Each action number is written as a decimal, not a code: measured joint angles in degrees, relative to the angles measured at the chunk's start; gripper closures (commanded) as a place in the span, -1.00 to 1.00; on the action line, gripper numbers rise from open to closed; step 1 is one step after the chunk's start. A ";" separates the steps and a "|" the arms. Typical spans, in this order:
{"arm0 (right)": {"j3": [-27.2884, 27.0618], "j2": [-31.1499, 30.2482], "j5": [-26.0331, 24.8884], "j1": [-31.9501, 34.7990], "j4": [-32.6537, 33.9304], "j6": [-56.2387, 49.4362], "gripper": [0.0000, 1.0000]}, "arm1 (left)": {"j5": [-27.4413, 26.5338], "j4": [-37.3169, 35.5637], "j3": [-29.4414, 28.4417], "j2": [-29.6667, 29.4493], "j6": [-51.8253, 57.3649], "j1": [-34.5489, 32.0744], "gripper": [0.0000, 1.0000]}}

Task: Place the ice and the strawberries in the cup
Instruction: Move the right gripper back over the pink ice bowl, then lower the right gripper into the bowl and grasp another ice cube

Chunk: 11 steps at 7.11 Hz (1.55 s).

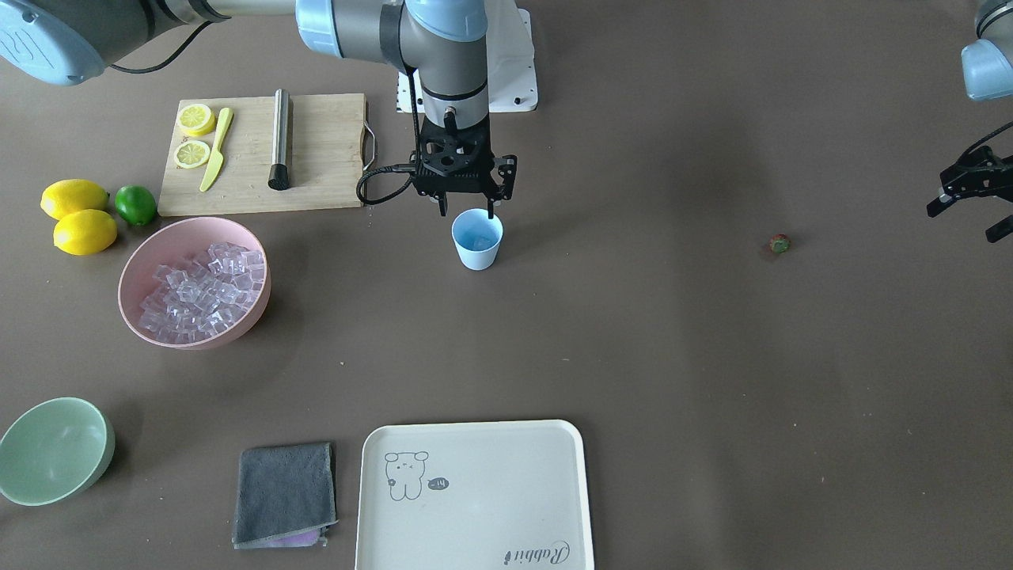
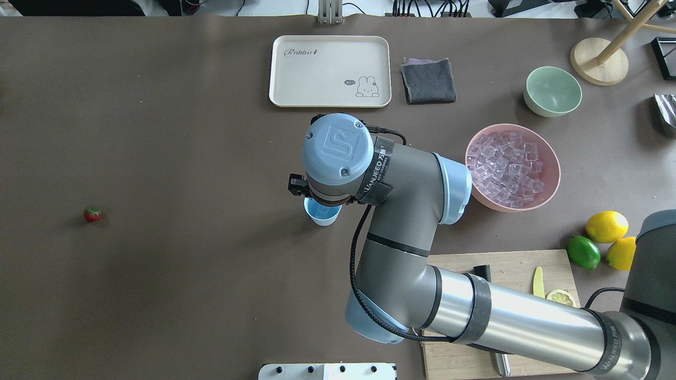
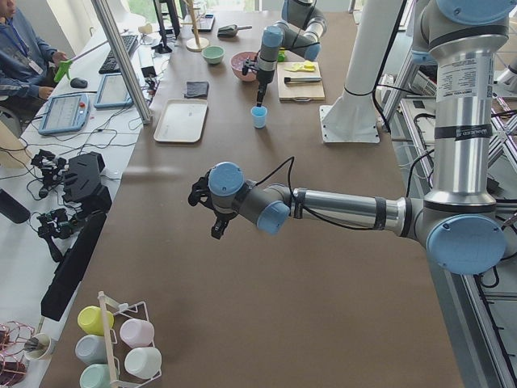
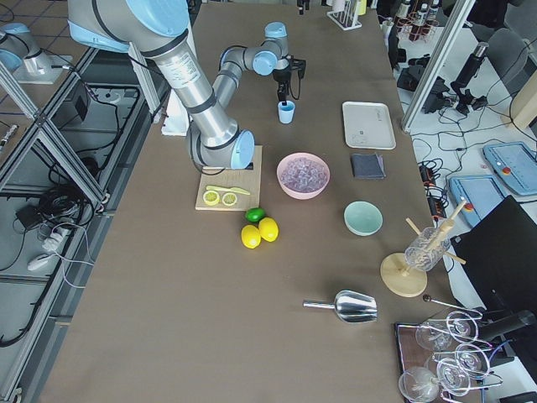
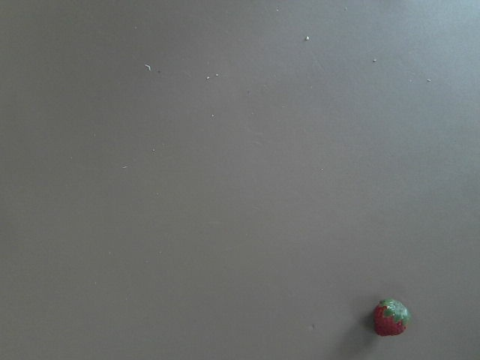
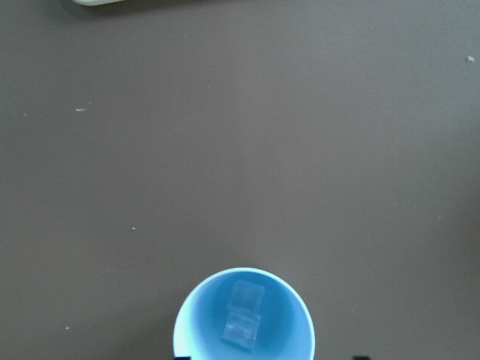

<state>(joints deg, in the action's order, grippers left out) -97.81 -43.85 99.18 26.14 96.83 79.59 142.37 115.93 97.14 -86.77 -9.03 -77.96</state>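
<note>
The light blue cup (image 1: 477, 239) stands upright mid-table, and the right wrist view shows two clear ice cubes (image 6: 241, 321) lying inside it. My right gripper (image 1: 467, 212) hangs just above the cup's rim, open and empty. More ice (image 1: 202, 293) fills the pink bowl (image 1: 134, 273). The small red strawberry (image 1: 780, 244) with a green top lies alone on the table; it also shows in the left wrist view (image 5: 391, 317). My left gripper (image 1: 967, 215) hovers open and empty, off to the side of the strawberry.
A cutting board (image 1: 316, 158) with lemon slices, a yellow knife and a metal muddler lies behind the cup. Two lemons (image 1: 75, 214) and a lime (image 1: 135, 204) sit beside it. A pale green bowl (image 1: 51, 451), grey cloth (image 1: 285, 492) and white tray (image 1: 475, 495) line the far edge.
</note>
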 measured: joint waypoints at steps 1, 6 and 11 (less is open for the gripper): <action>-2.36 -2.48 0.95 1.54 -0.12 -1.63 -0.98 | 0.01 0.00 0.03 -0.06 0.02 0.00 -0.97; -9.31 -21.91 11.62 15.25 -11.67 -21.86 -0.98 | -0.07 0.50 0.05 -0.22 0.04 0.10 -0.97; -8.39 -34.53 19.09 23.07 -23.51 -43.99 -0.75 | -0.08 1.48 -0.03 0.09 -0.02 0.17 -0.97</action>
<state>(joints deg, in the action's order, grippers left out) -106.20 -78.38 118.28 49.21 73.32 35.59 142.29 117.41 97.12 -86.69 -9.05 -77.78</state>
